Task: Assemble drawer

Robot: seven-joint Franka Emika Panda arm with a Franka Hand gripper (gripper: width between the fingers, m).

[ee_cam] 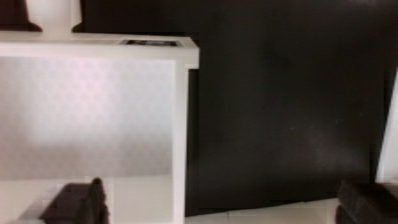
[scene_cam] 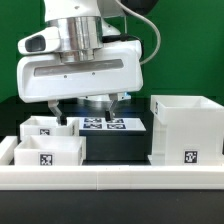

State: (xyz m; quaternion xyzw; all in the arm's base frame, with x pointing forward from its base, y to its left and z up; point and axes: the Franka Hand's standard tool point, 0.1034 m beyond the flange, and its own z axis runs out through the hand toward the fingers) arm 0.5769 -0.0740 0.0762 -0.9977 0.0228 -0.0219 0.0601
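The gripper [scene_cam: 86, 108] hangs low over the front left of the table [scene_cam: 115, 148], its two dark fingers [scene_cam: 56, 108] held well apart and nothing between them. The drawer lies in three separate white pieces. The back tray [scene_cam: 42, 128] sits on the exterior view's left, behind the gripper's right-hand finger. The front tray [scene_cam: 45, 152] stands just before it, nearer the low border wall [scene_cam: 110, 176], with a square tag on its facing side. The box housing [scene_cam: 186, 128] stands upright on the exterior view's right, well apart from both trays, open at the top and tagged low on its front face. Between the trays and the housing the marker board [scene_cam: 100, 123] lies flat on the table, partly behind the gripper. In the wrist view the gripper [ee_cam: 222, 202] shows only its fingertips [ee_cam: 75, 202], set wide apart at the edge of the picture. One tip is over the pale inside of the front tray [ee_cam: 89, 120] and the other is over the dark table [ee_cam: 285, 120], so the tray's side wall runs between them. A tag shows on the tray's far rim, too blurred to read. The tips grip nothing
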